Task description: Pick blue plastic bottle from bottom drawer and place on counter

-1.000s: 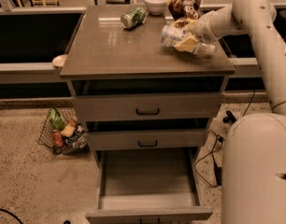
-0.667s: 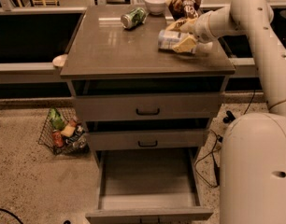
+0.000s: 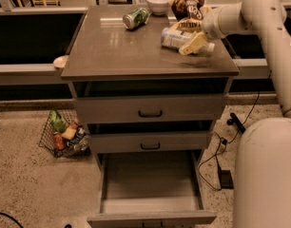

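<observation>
- The end effector point(image 3: 187, 34) sits over the right rear part of the counter point(image 3: 121, 51), reaching in from the right, and is open at the blue plastic bottle point(image 3: 171, 38), with one pale finger above it and one below.
- Compared with a second ago, the bottle has stayed about where it was, and the arm has risen a little. This reads as a short rise from the slab rather than a carry across it.
- The bottle lies on its side on the counter, its label end pointing left. A dark shadow falls on the counter below and to the right of it. The bottle already touches the surface.
- The bottom drawer point(image 3: 150, 182) stands pulled out with a bare grey floor, so the pick is done and only the withdrawal remains.
- Nearby things have kept their places: the green can point(image 3: 136, 18) lies well to the left, the white bowl point(image 3: 158, 3) sits behind, and the chip bag point(image 3: 188, 4) is close behind the end effector.
- My judgement is that the task is nearly complete. What is left is to withdraw without nudging the chip bag. A bottle lying on its side may still roll.
</observation>
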`<state>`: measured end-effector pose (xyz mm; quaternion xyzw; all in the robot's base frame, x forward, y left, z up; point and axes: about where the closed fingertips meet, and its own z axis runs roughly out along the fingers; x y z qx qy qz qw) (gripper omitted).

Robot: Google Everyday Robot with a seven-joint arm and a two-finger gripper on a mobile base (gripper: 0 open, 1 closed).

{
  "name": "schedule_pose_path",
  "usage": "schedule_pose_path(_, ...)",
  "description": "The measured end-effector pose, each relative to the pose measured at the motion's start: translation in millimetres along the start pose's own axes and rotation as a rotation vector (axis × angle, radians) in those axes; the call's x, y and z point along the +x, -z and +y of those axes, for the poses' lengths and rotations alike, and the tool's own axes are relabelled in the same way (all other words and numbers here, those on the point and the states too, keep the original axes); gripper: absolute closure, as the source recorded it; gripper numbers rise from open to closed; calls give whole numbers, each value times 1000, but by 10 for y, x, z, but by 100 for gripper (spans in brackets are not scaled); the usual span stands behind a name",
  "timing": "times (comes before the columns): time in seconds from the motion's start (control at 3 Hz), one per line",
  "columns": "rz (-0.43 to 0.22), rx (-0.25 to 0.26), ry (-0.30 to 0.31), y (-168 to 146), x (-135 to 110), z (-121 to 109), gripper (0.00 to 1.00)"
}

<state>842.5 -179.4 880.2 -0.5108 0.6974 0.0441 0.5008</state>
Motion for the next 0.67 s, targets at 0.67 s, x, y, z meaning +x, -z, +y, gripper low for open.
schedule_pose_path(0.67, -52, 189, 121, 548, -410, -172, 0)
